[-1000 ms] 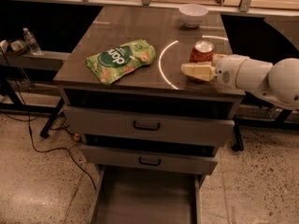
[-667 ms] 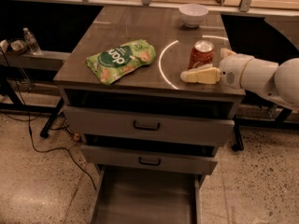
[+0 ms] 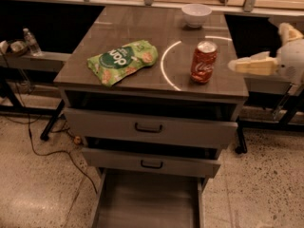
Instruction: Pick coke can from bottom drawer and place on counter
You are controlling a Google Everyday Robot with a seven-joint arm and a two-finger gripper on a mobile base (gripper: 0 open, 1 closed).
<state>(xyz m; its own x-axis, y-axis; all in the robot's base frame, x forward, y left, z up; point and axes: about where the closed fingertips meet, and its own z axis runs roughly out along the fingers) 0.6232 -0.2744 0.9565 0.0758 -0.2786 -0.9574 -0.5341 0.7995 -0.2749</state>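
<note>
Red can standing on the counter; my pincer off to its right, holding nothing.

On the glossy grey-brown counter top [image 3: 133,27] the crumpled green chip bag [image 3: 121,61] lies left; below, the wide grey bottom drawer [image 3: 147,203] stands pulled out, no can in it; the small red coke can [image 3: 204,61] stands upright near the right edge; my cream two-finger pincer [image 3: 260,57] hangs beyond that edge, apart from the can, fingers seemingly spread; I judge the placing done; next calls only for backing away without nudging the can.
</note>
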